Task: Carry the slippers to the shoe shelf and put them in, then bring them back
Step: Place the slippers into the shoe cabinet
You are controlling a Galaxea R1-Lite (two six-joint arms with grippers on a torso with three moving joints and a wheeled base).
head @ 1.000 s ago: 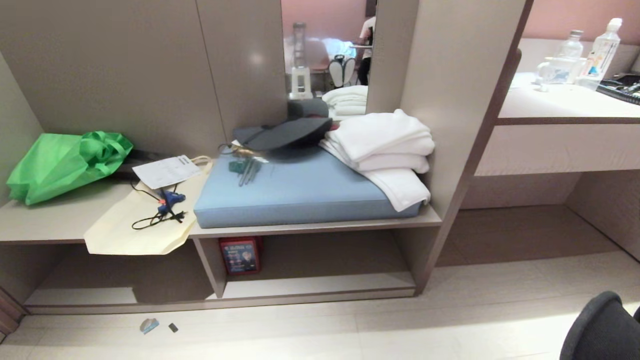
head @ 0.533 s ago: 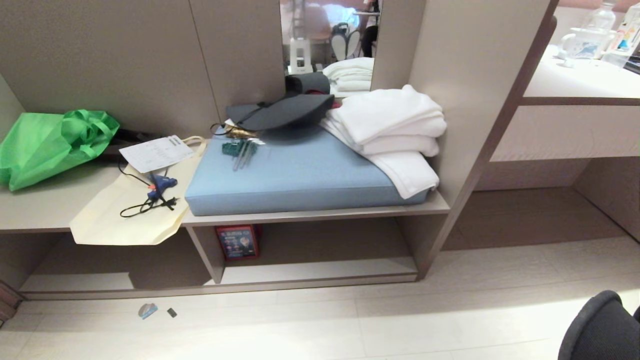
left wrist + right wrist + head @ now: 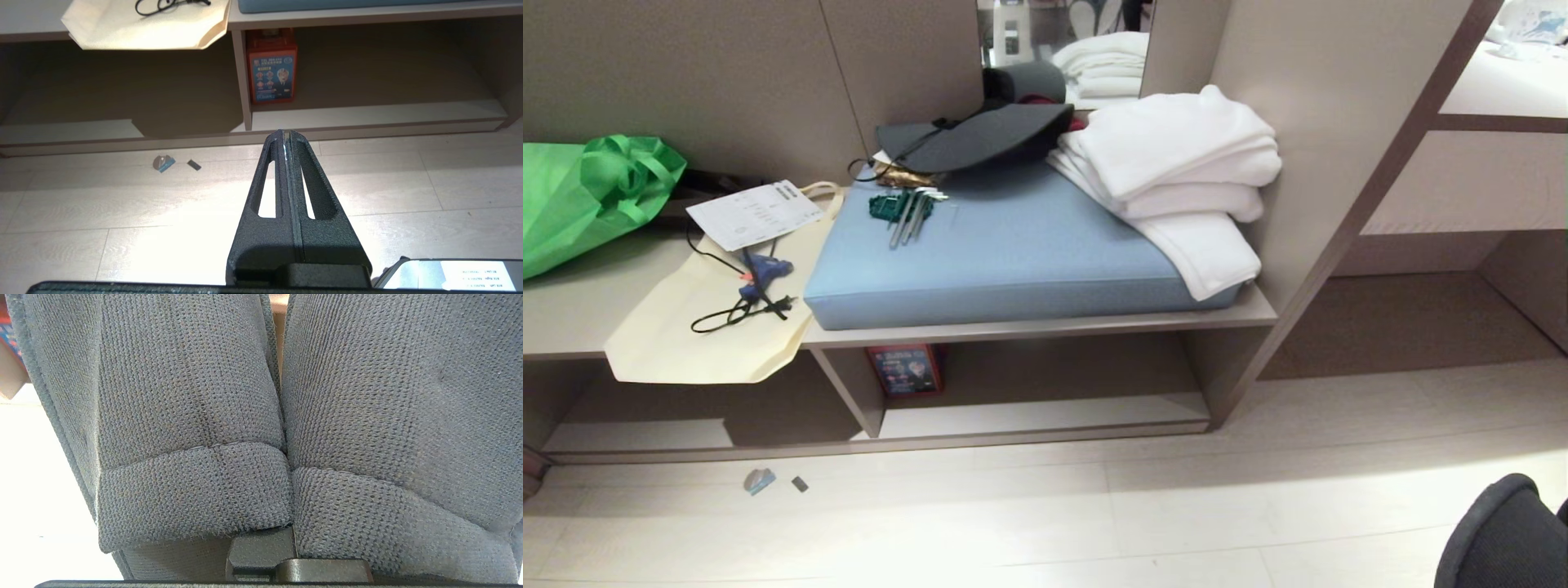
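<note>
Across the head view the taupe wall unit (image 3: 1307,98) is taking up most of what I am seeing, with a bench-height board carrying the clutter and two low cubbies under it. I am reading the narrower cubby on the right as the shoe shelf (image 3: 1045,412); its pale bottom board is lying just above the pale plank floor (image 3: 1094,523), and a red box (image 3: 905,369) is standing upright in its back left corner against the divider. On the bench board a blue cushion (image 3: 1013,253) is sitting at the right end, with folded white towels (image 3: 1176,171) piled on its right edge and a dark hat (image 3: 972,135) resting along its back edge. A green bag (image 3: 588,196) is slumping at the left end, and a cream bag (image 3: 686,327) is hanging over the front edge.

The slippers (image 3: 261,416) are filling my right wrist view, two blue-grey knit pieces pressed side by side; the right gripper is pinching them, its fingers almost wholly hidden behind the fabric. In the head view a dark rounded shape is showing at the lower right corner.

My left gripper (image 3: 286,136) is hanging over the floor before the cubbies, fingers pressed together, holding nothing. Two small scraps (image 3: 163,163) are lying on the floor near the unit's base.
</note>
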